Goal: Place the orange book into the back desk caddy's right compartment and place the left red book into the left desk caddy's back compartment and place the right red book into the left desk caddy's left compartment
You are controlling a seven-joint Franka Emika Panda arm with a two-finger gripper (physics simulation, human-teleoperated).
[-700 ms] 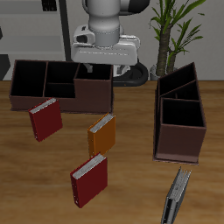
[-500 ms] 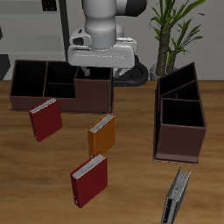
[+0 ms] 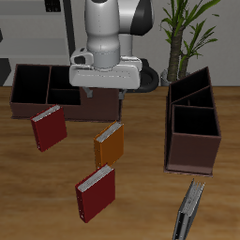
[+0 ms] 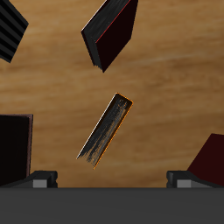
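Orange cover and white page edges mark the orange book (image 3: 110,144), which stands on the wooden table (image 3: 141,202) near its middle, between the 2 dark red books and well apart from both caddies. One red book (image 3: 49,127) is farther back, close to the back desk caddy (image 3: 56,89); the other red book (image 3: 96,192) is nearer the table's front edge. All 4 books are outside the caddies, so I judge that no placement is done yet. The gripper (image 3: 104,94) hangs above the table, in front of the back desk caddy and behind the orange book, and it holds nothing. In the wrist view the 2 fingertips (image 4: 41,179) show far apart from each other at the edge of the picture, so the claw is released and wide. The same view shows the orange book (image 4: 106,129) as a thin slanted strip, seen from above, with a red book (image 4: 114,31) beyond it. I expect the book to be light and stiff, a hardcover that will not bend, but its smooth covers may slip. The best hold is probably across its thin thickness, one finger on each cover, near the middle of the upper edge. The gripper would need to turn to match the slant of the book before it goes down. The right compartment (image 3: 99,97) of the back desk caddy has taller walls, so the book must probably be lifted clear of them.
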